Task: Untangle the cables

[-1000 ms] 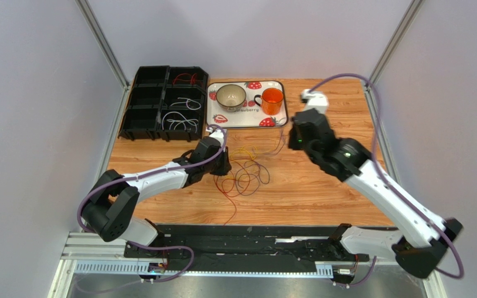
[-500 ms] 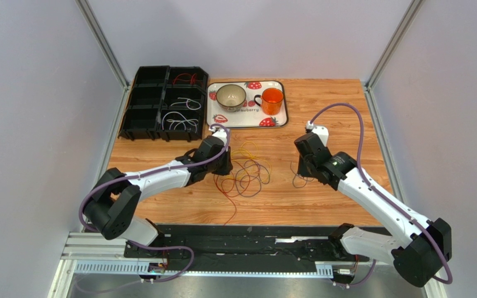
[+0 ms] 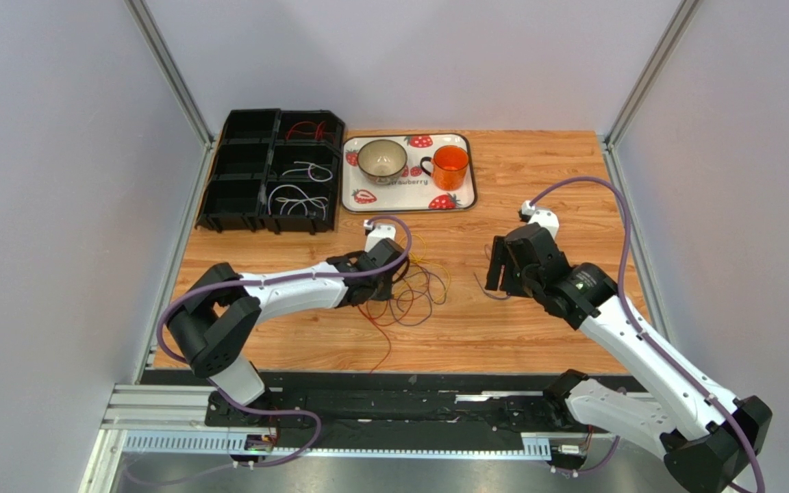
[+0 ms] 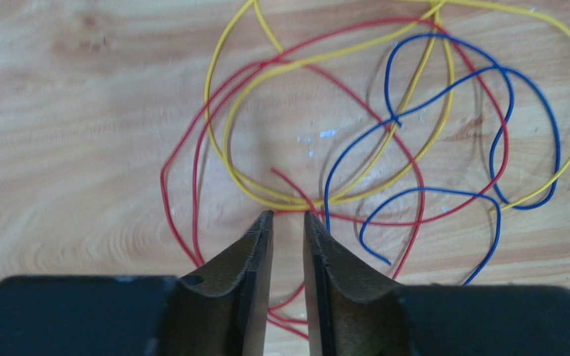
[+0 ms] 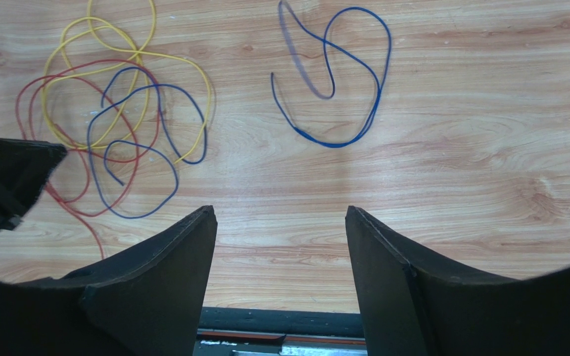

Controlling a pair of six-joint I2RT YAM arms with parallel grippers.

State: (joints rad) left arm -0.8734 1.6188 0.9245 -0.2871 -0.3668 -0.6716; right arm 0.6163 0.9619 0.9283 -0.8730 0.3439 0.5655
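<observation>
The left claw point(image 4: 288, 215), nearly closed and empty, hovers over the cables point(image 4: 396, 119); the right claw point(image 5: 280, 215) gapes empty. Pinching two strands together could drag the whole knot.

The white-and-black left arm point(image 3: 291, 293) has its elbow folded near the base. Its forearm is stretched low toward the right, and the wrist is bent downward. The left gripper point(image 4: 288, 215), with two black tapered fingers, points down; its tips are nearly together with a narrow slit between them, and nothing is seen clamped. The right arm point(image 3: 640, 344), of the same build, reaches from its base up and to the left, with the wrist raised and tilted down. The right gripper point(image 5: 280, 211), with two broad black fingers, is spread wide and empty. A thick mauve hose point(image 3: 615, 200) loops over the right wrist; another runs along the left arm.
</observation>
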